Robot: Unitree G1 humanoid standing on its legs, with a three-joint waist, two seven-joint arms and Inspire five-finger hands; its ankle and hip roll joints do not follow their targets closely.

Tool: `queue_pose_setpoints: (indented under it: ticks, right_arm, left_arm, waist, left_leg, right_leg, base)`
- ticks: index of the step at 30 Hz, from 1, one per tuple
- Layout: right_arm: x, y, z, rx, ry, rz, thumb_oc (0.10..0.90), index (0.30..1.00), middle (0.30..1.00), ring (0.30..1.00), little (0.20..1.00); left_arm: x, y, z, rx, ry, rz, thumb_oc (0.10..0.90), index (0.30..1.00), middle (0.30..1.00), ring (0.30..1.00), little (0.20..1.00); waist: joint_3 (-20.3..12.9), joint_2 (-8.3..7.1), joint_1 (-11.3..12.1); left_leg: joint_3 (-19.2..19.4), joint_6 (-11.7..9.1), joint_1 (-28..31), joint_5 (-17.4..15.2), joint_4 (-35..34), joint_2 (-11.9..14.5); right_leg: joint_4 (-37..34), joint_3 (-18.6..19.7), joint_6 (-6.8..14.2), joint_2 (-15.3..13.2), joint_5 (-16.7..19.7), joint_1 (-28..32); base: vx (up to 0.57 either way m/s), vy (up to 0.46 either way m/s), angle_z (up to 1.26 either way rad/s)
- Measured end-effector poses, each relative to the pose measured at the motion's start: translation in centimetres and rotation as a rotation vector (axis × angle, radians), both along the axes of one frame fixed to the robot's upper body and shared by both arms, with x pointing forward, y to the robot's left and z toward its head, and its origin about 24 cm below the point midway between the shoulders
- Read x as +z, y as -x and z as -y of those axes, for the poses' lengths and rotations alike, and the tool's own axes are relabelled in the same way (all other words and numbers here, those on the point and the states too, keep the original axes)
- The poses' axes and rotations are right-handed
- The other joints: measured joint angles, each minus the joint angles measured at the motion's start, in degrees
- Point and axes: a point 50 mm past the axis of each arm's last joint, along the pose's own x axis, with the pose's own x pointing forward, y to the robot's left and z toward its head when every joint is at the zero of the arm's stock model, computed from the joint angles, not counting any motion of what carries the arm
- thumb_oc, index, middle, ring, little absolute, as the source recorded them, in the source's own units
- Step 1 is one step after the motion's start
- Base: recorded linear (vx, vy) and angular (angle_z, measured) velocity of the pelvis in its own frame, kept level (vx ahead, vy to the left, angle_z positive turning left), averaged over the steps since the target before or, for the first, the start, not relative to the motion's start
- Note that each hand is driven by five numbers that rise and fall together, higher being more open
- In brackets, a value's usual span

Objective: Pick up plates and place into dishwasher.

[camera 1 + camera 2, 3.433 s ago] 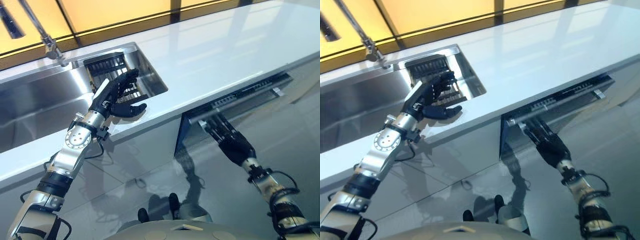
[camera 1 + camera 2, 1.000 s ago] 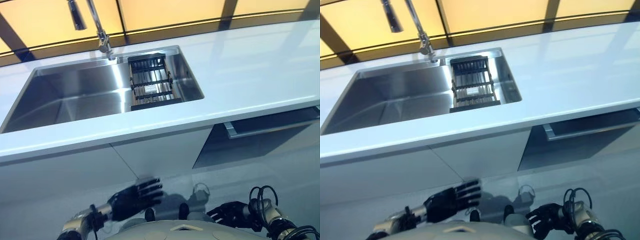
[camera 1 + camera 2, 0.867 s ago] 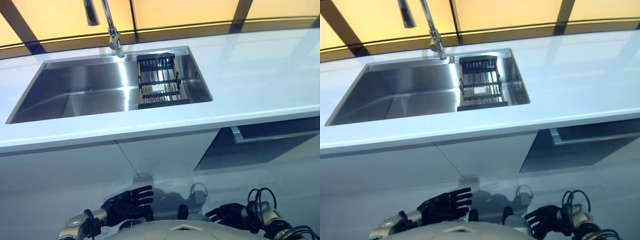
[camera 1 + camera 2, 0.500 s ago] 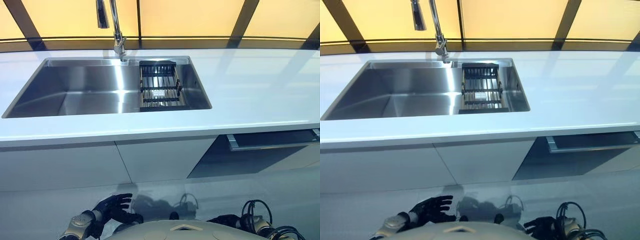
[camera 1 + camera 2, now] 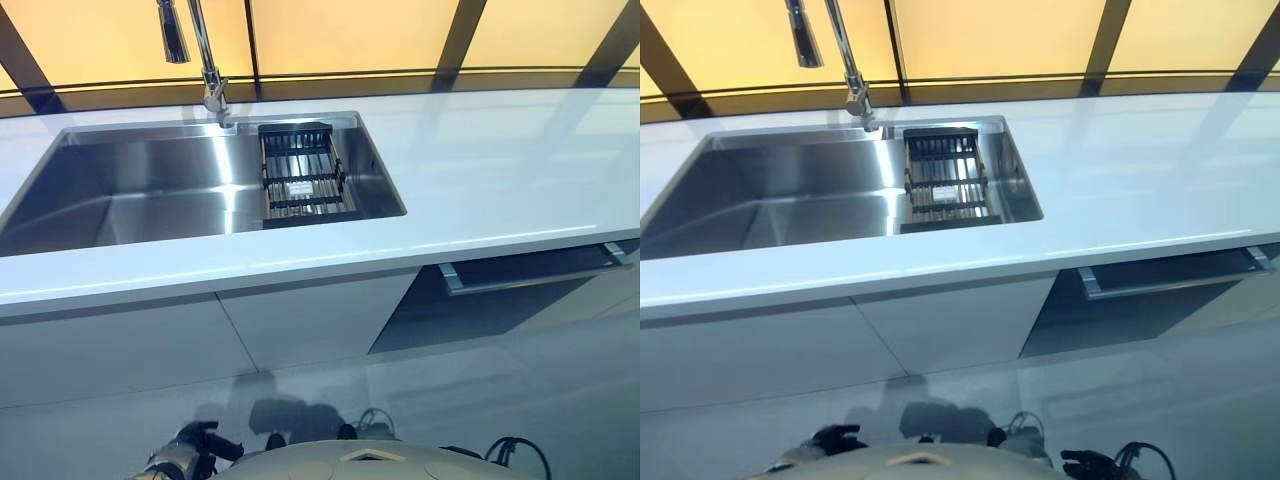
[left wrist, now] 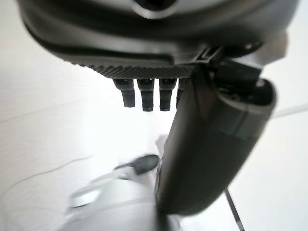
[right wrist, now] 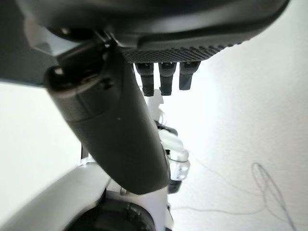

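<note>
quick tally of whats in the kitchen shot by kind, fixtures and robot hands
sink: 1
faucet: 1
black rack in the sink: 1
countertop: 1
dishwasher door, closed: 1
robot hands, left hand and right hand: 2
plates: 0
total: 7

sink (image 5: pixel 150 195): 1 | tap (image 5: pixel 205 60): 1 | black drying rack (image 5: pixel 302 180) in sink: 1 | white countertop (image 5: pixel 500 160): 1 | dishwasher door handle (image 5: pixel 530 275): 1 | robot hands low in view: 2, left hand (image 5: pixel 205 445), right hand (image 5: pixel 1090 464)
</note>
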Motion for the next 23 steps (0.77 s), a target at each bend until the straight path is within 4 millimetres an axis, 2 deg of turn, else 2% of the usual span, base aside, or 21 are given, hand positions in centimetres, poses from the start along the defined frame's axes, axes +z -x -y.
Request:
queue_pose_setpoints:
  ticks: [3, 7, 12, 23]
  right_arm:
    - [0.2, 0.1, 0.6, -0.016, 0.017, 0.023, 0.800, 0.900, 0.900, 0.900, 0.900]
    - [0.1, 0.8, 0.5, -0.055, -0.002, 0.044, 0.800, 0.900, 0.900, 0.900, 0.900]
    - [0.1, 1.2, 0.2, -0.080, -0.022, 0.065, 0.800, 0.900, 0.900, 0.900, 0.900]
    - [0.0, 0.9, -0.1, -0.071, -0.032, 0.082, 0.800, 0.900, 0.900, 0.900, 0.900]
  left_arm:
    - [-0.2, 1.4, 0.2, 0.023, -0.008, -0.027, 0.800, 0.900, 0.900, 0.900, 0.900]
    - [-0.4, 3.2, 0.4, 0.033, -0.018, -0.081, 0.800, 0.900, 0.900, 0.900, 0.900]
    - [-0.5, 3.2, 0.7, 0.032, -0.009, -0.079, 0.800, 0.900, 0.900, 0.900, 0.900]
    - [-0.3, 2.3, 0.2, 0.046, -0.023, -0.056, 0.800, 0.900, 0.900, 0.900, 0.900]
  waist:
    - [-0.30, 1.28, 0.08]
    - [-0.28, 1.54, 0.05]
    - [0.03, 1.06, -0.09]
    - [1.30, -0.19, 0.11]
  left_leg:
    - [0.00, 0.00, 0.00, 0.00, 0.01, 0.09]
    - [0.10, 0.01, 0.00, 0.02, 0.01, 0.32]
    - [0.08, -0.24, -0.01, -0.14, -0.01, 0.28]
    - [0.01, 0.00, -0.04, 0.02, 0.00, 0.19]
  right_leg:
    - [0.00, -0.05, -0.02, 0.10, -0.18, -0.06]
    - [0.00, -0.12, -0.18, 0.34, -0.31, -0.14]
    - [0.00, -0.04, -0.13, 0.27, -0.32, -0.10]
    - [-0.01, -0.10, -0.12, 0.21, -0.36, -0.07]
  base:
    - [0.00, 0.027, 0.01]
    - [0.00, 0.008, 0.00]
    - [0.00, 0.000, 0.00]
    - [-0.01, -0.001, 0.00]
